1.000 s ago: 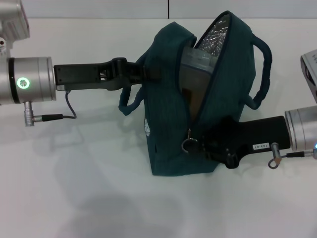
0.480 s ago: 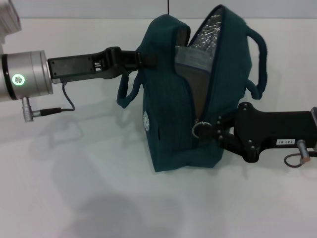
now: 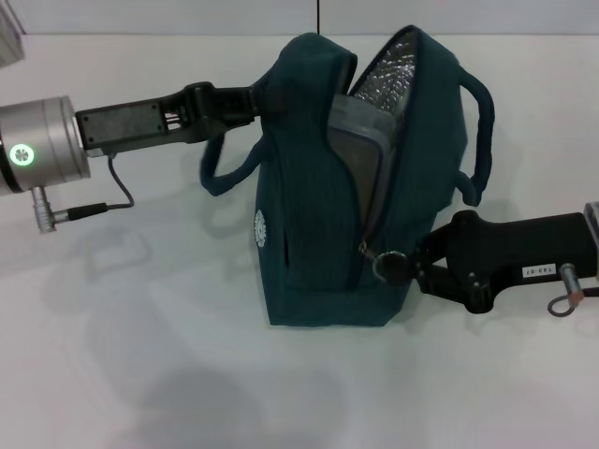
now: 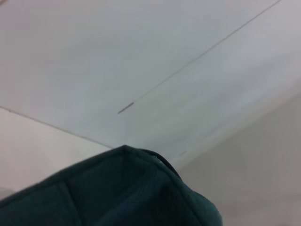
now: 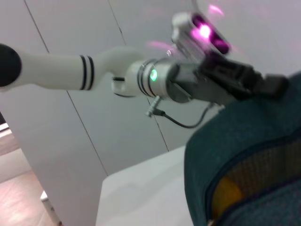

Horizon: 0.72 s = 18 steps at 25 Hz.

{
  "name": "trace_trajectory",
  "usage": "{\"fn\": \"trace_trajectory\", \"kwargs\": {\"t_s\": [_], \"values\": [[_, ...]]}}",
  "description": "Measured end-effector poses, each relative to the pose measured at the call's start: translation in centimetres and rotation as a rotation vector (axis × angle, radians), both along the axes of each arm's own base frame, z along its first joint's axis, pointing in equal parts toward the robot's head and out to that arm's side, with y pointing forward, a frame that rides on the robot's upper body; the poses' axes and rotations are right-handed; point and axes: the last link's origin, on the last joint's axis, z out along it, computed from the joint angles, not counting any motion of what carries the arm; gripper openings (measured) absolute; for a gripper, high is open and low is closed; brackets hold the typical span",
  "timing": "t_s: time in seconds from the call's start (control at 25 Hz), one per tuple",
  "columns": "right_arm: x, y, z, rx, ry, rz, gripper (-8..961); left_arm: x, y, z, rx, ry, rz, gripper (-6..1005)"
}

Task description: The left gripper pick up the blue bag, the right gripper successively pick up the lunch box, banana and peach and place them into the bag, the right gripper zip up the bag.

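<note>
The blue bag (image 3: 309, 234) stands upright on the white table, its zipper open along the top and side, showing silver lining. My left gripper (image 3: 255, 99) is shut on the bag's upper left edge, beside one handle. The grey lunch box (image 3: 360, 159) stands on edge inside the opening. My right gripper (image 3: 412, 267) sits low at the bag's right end, shut on the ring-shaped zipper pull (image 3: 386, 267). In the right wrist view the yellow banana (image 5: 228, 193) shows inside the bag (image 5: 235, 141). The peach is hidden. The left wrist view shows mostly white wall and table, with bag fabric (image 4: 117, 188) at the bottom.
The white table (image 3: 140, 355) spreads around the bag, and a wall rises behind it. The bag's second handle (image 3: 482, 140) loops out to the right, above my right arm. A cable (image 3: 103, 201) hangs under the left wrist.
The bag has shifted left and its base now sits flatter. My left gripper moved left and slightly up with the bag's edge. My right gripper stayed on the zipper pull and rose a little.
</note>
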Motion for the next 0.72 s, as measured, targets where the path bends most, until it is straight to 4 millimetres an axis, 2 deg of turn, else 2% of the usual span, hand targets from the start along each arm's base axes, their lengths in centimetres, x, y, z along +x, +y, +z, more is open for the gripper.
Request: {"fn": "trace_trajectory", "kwargs": {"t_s": [0.28, 0.56, 0.72], "values": [[-0.6, -0.3, 0.9, 0.073, 0.02, 0.054, 6, -0.3, -0.1, 0.3, 0.035, -0.001, -0.015, 143], [-2.1, -0.3, 2.0, 0.139, 0.125, 0.135, 6, -1.4, -0.7, 0.6, 0.088, 0.005, -0.021, 232], [-3.0, 0.0, 2.1, 0.156, 0.154, 0.178, 7, -2.2, -1.3, 0.8, 0.145, 0.02, -0.046, 235]]}}
